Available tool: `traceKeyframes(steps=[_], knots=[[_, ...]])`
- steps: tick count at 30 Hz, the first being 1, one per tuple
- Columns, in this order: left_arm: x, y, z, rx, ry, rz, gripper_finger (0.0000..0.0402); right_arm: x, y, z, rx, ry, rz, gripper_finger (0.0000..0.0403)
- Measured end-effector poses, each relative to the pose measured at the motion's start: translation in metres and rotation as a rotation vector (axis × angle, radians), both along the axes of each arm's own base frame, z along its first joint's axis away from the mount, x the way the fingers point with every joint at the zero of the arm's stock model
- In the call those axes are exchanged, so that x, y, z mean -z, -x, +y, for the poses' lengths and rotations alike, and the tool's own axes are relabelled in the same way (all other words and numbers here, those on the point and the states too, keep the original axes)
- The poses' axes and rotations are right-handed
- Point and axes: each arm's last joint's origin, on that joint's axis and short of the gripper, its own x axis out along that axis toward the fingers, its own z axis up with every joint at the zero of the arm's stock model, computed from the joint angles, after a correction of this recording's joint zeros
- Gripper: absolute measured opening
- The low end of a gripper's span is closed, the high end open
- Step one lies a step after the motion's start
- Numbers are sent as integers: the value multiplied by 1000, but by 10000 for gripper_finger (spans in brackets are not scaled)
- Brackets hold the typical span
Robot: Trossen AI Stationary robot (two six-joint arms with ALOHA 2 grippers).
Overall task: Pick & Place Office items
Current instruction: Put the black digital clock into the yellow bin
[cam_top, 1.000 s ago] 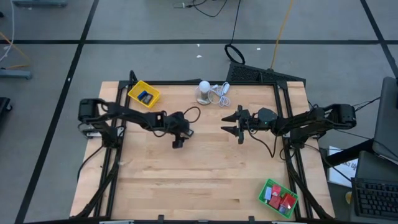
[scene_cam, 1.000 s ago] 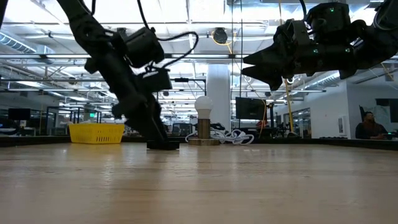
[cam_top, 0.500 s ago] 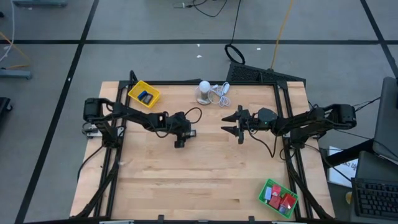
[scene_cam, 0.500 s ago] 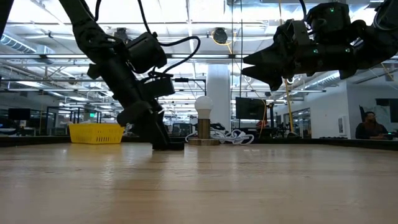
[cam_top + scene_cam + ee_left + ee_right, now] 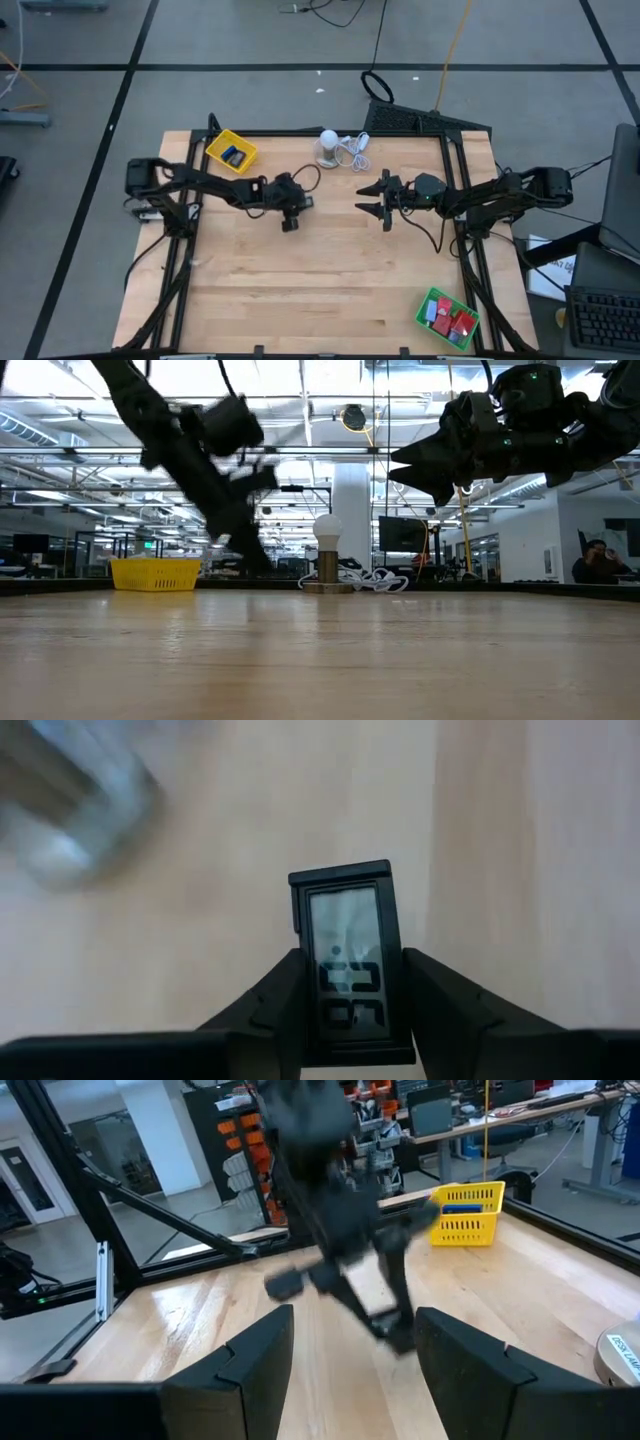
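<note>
A dark flat rectangle (image 5: 345, 930) with a small pale screen sits between the fingers of my left gripper (image 5: 350, 1015), which is shut on it. That gripper (image 5: 291, 222) hangs left of the table's middle, a little above the wood (image 5: 250, 560). My right gripper (image 5: 372, 197) stands open and level right of the middle, well above the table (image 5: 400, 465), with nothing between its fingers (image 5: 350, 1365). More small items lie in the yellow tray (image 5: 231, 152) and the green tray (image 5: 447, 317). My left gripper pinches the rectangle's two long sides (image 5: 390, 1010) between its two fingers, at the end nearer the wrist. The fingers slant down from the table's left side and run along the rectangle. In the low view the gripper is clear of the table.
A white round object (image 5: 328, 145) with a coiled white cable stands at the far edge, between the two arms. The yellow tray is at the far left corner and the green tray at the near right corner. Bare wood fills the near half.
My left gripper first edged toward the table's right with its tips down at the dark rectangle on the wood. It has since risen and drawn back a little toward the far side, and the rectangle has come up off the table with it.
</note>
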Motion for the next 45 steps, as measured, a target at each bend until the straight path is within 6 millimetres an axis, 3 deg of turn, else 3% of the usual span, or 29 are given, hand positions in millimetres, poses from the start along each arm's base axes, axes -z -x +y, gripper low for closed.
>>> traceKeyframes(steps=[5, 10, 15, 20, 24, 34, 45], knots=[[-48, 11, 3, -104, -140, -124, 145, 0, 0, 0, 0, -6, 3, 196], [-93, 37, 6, -263, -249, -228, 151, 1, 0, 0, 0, -7, 7, 196], [-120, 71, 14, -359, -223, -270, 134, 1, 0, 0, 0, -6, 8, 196], [-131, 105, 22, -460, -204, -323, 134, 1, 0, 0, 0, -5, 9, 196], [-121, 125, 27, -539, -197, -332, 137, 1, 0, 0, 0, -4, 10, 196], [-52, 164, 55, -954, -117, -212, 135, 1, 0, 0, 0, -5, 7, 196], [-28, 178, 76, -1063, -30, -164, 137, 0, 0, 0, 0, -5, -1, 196]])
